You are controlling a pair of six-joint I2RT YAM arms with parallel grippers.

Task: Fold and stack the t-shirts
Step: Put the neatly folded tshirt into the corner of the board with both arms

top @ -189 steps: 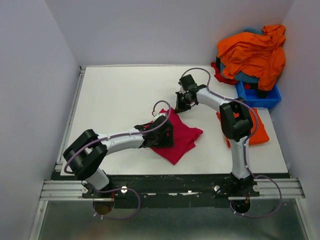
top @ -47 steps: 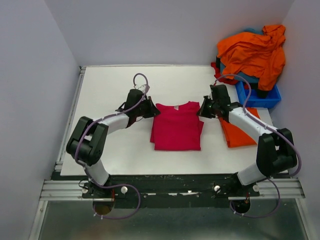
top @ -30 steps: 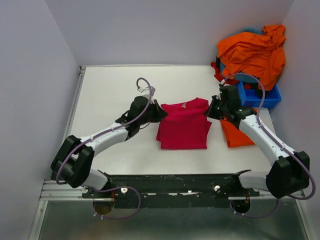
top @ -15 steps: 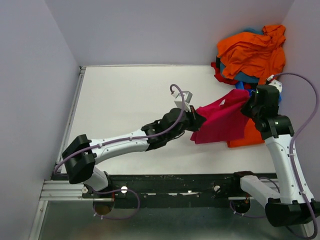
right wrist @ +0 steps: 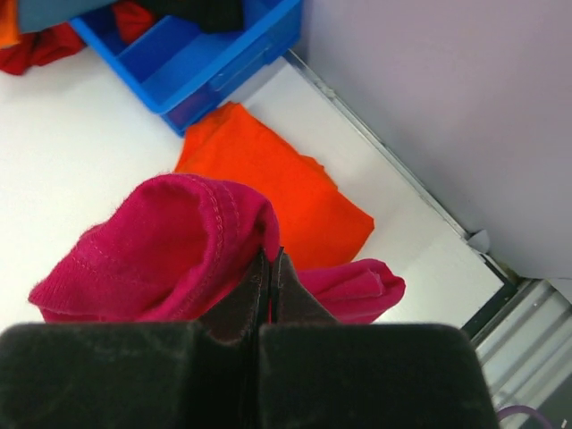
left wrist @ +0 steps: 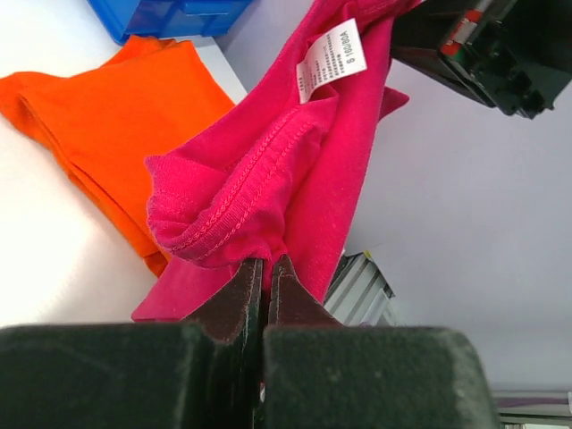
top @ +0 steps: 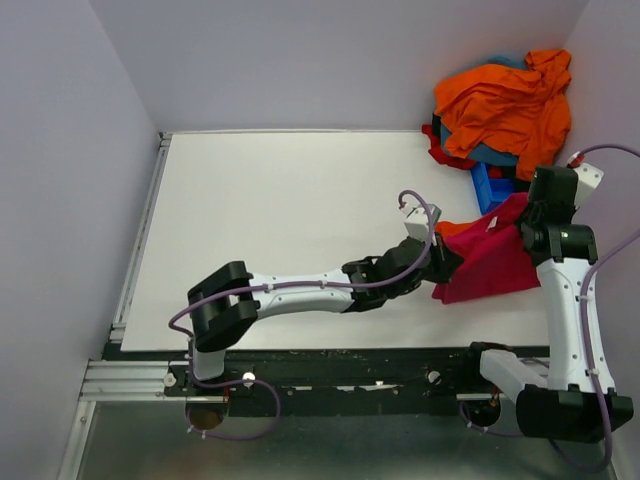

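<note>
The folded magenta-pink t-shirt (top: pixel 490 262) hangs between both grippers above the right end of the table. My left gripper (top: pixel 445 262) is shut on its near-left edge (left wrist: pixel 265 264), close to the collar with the white label (left wrist: pixel 331 58). At the far-right edge my right gripper (top: pixel 530 215) is shut on a hemmed fold (right wrist: pixel 271 259). Under it lies a folded orange t-shirt (right wrist: pixel 268 188), mostly covered in the top view, with one corner (top: pixel 455 228) showing. More t-shirts, orange, teal and red, sit heaped (top: pixel 510 105) at the back right.
A blue plastic bin (top: pixel 492 185) stands at the back right corner under the heap, just beyond the folded orange shirt (left wrist: pixel 116 116). The right wall and the table's right edge (right wrist: pixel 429 201) run close beside the right gripper. The left arm stretches across the table's front.
Both arms have carried the magenta t-shirt from the table's middle to the right, lifting it over the folded orange t-shirt. The left gripper has closed on it; the right has stayed shut.
</note>
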